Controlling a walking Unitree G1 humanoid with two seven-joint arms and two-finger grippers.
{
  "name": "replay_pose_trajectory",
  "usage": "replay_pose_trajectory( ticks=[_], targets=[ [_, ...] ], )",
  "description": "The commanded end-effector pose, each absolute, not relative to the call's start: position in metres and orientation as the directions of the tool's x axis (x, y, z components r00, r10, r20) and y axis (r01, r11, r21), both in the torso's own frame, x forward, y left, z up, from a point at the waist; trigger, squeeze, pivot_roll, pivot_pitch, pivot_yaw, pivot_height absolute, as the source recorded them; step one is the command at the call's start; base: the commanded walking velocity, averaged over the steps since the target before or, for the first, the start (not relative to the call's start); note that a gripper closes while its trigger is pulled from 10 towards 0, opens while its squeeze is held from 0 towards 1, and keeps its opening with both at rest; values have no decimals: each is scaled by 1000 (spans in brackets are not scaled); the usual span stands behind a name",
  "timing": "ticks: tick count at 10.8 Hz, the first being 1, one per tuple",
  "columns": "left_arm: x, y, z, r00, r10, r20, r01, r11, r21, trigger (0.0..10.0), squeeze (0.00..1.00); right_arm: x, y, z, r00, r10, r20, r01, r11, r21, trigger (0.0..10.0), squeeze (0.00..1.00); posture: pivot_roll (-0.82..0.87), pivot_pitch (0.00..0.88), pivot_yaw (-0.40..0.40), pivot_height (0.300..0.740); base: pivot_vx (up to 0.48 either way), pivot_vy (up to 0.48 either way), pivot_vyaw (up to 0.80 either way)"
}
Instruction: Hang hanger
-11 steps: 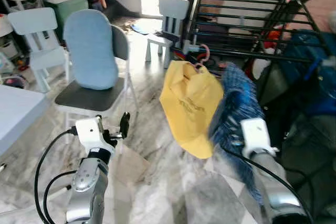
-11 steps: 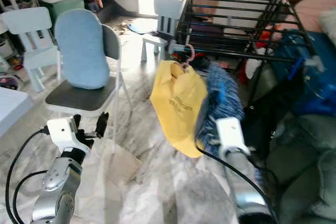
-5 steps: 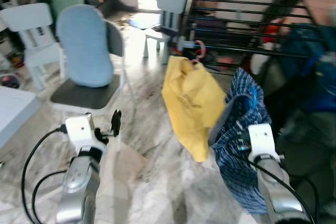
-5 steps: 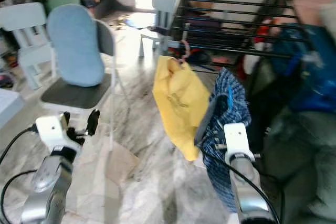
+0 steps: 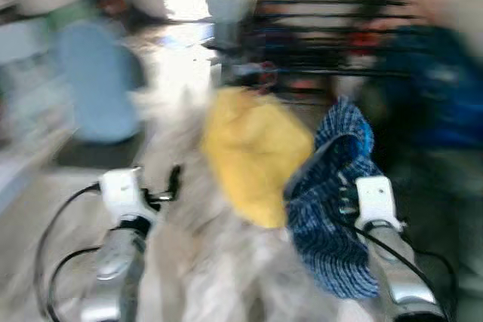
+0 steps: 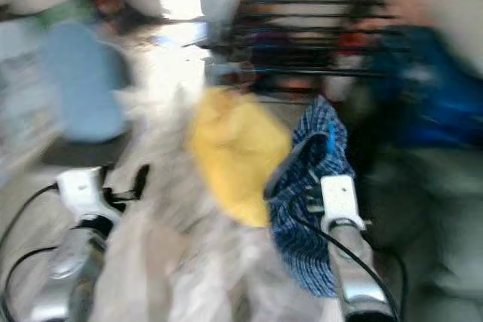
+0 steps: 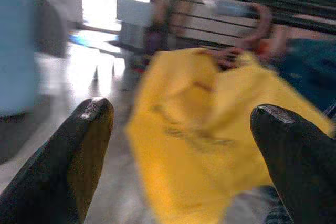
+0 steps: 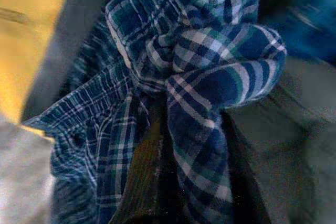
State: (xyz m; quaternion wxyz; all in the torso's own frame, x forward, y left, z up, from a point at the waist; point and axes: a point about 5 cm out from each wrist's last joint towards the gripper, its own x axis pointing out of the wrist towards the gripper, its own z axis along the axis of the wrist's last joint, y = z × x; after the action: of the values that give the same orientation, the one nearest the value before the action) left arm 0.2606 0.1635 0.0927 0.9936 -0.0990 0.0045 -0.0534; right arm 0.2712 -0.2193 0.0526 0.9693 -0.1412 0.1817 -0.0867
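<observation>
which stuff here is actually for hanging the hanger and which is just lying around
For the job:
- blue plaid shirt, bunched over the right claw
- black drying rack, blurred
- yellow garment, already hanging at the rack

Just around:
- chair with blue cushion
- left claw, open and holding nothing
- blue heap, too blurred to identify

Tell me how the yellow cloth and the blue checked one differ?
The plain yellow garment hangs from the black metal drying rack; the blue plaid shirt is bunched at the right end effector. The open left end effector faces the yellow one. Both are limp fabric.
</observation>
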Motion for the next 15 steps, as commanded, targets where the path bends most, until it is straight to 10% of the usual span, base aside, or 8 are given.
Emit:
replay_pose_trajectory(
  ticks=[1, 15],
  targets=[
    [259, 169, 94, 995, -99, -1, 97, 976, -196, 10000, 0, 275, -218, 62, 932, -216, -291, 128, 947, -295, 10000, 0, -157, 0, -3, 740, 345, 334, -800],
    [223, 169, 84, 983, -166, -79, 158, 982, -102, 10000, 0, 250, -207, 74, 948, -43, -314, 11, 995, -103, 10000, 0, -181, 0, 22, 740, 202, 119, -55]
  ],
)
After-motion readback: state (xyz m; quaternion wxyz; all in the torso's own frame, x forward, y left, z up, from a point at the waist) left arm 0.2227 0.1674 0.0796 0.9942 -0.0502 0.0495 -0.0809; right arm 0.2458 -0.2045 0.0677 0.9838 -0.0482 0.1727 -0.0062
